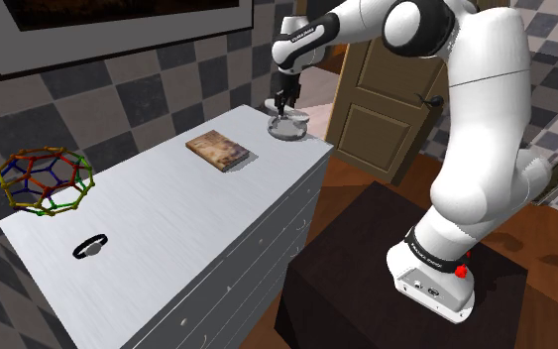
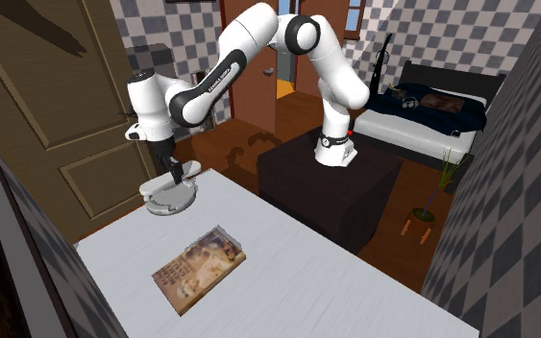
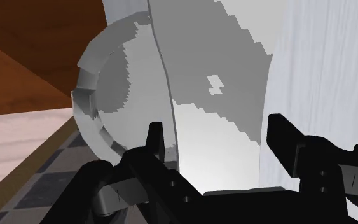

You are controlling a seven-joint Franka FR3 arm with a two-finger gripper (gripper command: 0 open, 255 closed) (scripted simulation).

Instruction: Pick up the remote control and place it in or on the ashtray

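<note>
Tool [image 3: 215,135] open around pale grey remote control [image 3: 217,76], fingers at its sides, low over round grey ashtray [image 3: 86,95] at white dresser [image 1: 167,218] far corner; contact with ashtray unclear. Book [image 1: 217,151] nearby; black band [image 1: 90,247] and wire ball [image 1: 41,180] well apart

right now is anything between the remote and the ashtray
Nothing visible. The gripper is open around the remote, drawn as a grey slab, just over the ashtray at the dresser's far corner. The book lies well aside on the dresser top, out of the path.
</note>
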